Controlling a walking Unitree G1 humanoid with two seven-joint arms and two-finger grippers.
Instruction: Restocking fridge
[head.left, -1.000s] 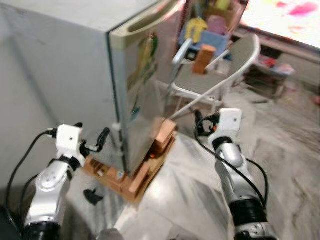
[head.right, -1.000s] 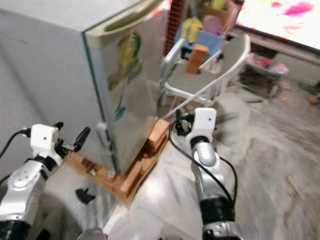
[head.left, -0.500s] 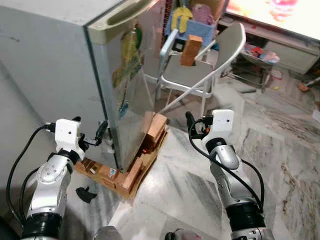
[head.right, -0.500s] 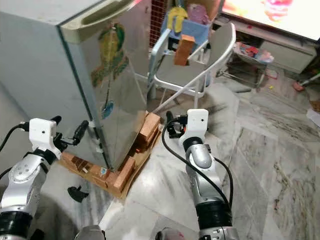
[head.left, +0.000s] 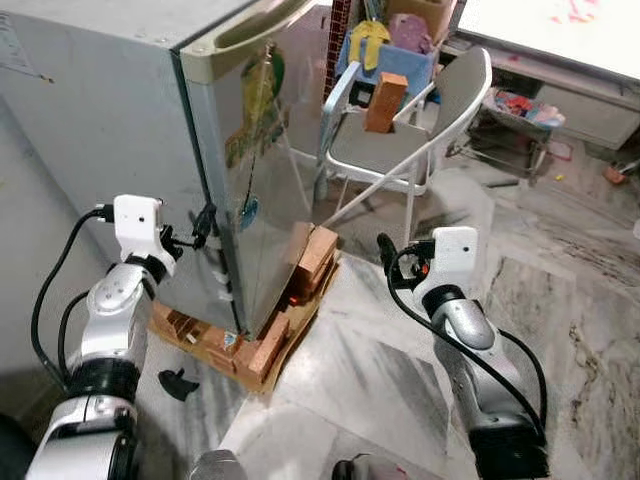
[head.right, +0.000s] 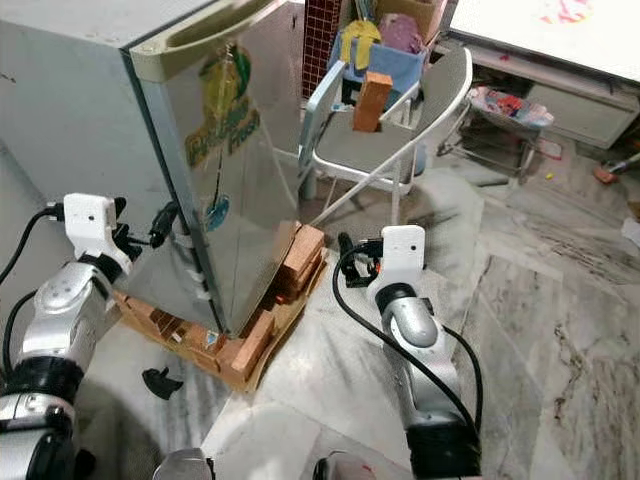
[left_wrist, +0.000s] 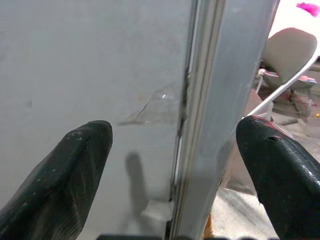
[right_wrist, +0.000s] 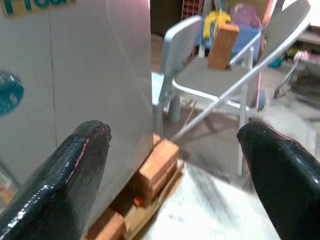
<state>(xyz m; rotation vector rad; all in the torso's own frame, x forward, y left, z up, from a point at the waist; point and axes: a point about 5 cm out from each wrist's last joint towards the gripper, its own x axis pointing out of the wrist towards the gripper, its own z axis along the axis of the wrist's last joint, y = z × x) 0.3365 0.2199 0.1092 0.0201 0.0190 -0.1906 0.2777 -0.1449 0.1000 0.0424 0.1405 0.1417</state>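
The fridge (head.left: 150, 110) stood closed, a grey box raised on a wooden pallet (head.left: 262, 345) with bricks (head.left: 315, 255) under its front corner. Its door edge (left_wrist: 200, 115) lay directly ahead of the left gripper (head.left: 205, 225), which hovered at the corner just beside the door seam, the fingers (left_wrist: 60, 185) straddling that edge without visibly touching it. The right gripper (head.left: 385, 250) hung in front of the door, apart from it, above the marble floor (head.left: 560, 290).

Behind the fridge stood a grey folding chair (head.left: 440, 110) with a brick (head.left: 385, 100) on its seat, and a blue box of toys (head.left: 395, 50) beyond.

Both grippers were spread wide and held nothing.
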